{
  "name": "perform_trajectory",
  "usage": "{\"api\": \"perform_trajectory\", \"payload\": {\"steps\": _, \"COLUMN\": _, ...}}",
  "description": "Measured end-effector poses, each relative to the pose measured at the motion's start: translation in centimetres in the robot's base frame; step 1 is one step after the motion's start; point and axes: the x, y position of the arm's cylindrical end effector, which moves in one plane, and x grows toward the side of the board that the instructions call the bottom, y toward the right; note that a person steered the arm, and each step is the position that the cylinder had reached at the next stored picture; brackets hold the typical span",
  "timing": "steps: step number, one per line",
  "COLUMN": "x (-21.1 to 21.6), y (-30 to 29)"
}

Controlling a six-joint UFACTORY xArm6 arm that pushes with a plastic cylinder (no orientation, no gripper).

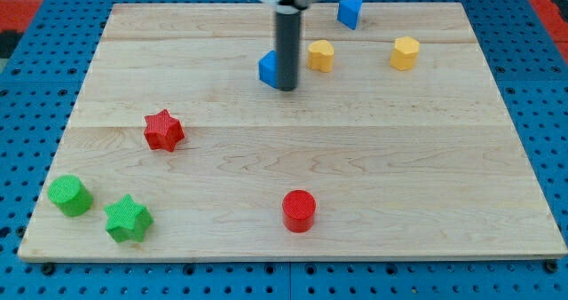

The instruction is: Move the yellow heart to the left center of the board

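Note:
The yellow heart (320, 55) lies near the view's top, just right of centre. My tip (287, 88) rests on the board a little to the heart's lower left, with a small gap between them. A blue block (268, 68) sits right against the rod's left side, partly hidden by it. A second yellow block (405, 52), hexagon-like, lies farther to the view's right.
A blue triangular block (351, 12) sits at the view's top. A red star (163, 130) lies at left centre. A green cylinder (69, 195) and green star (128, 218) sit at bottom left. A red cylinder (299, 210) is at bottom centre.

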Motion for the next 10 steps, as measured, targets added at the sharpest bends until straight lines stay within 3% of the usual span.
{"api": "perform_trajectory", "payload": {"steps": 6, "x": -0.3, "y": -0.6}}
{"api": "perform_trajectory", "payload": {"steps": 8, "x": -0.3, "y": 1.1}}
{"api": "perform_trajectory", "payload": {"steps": 9, "x": -0.3, "y": 6.6}}
{"api": "perform_trajectory", "payload": {"steps": 10, "x": -2.6, "y": 7.3}}
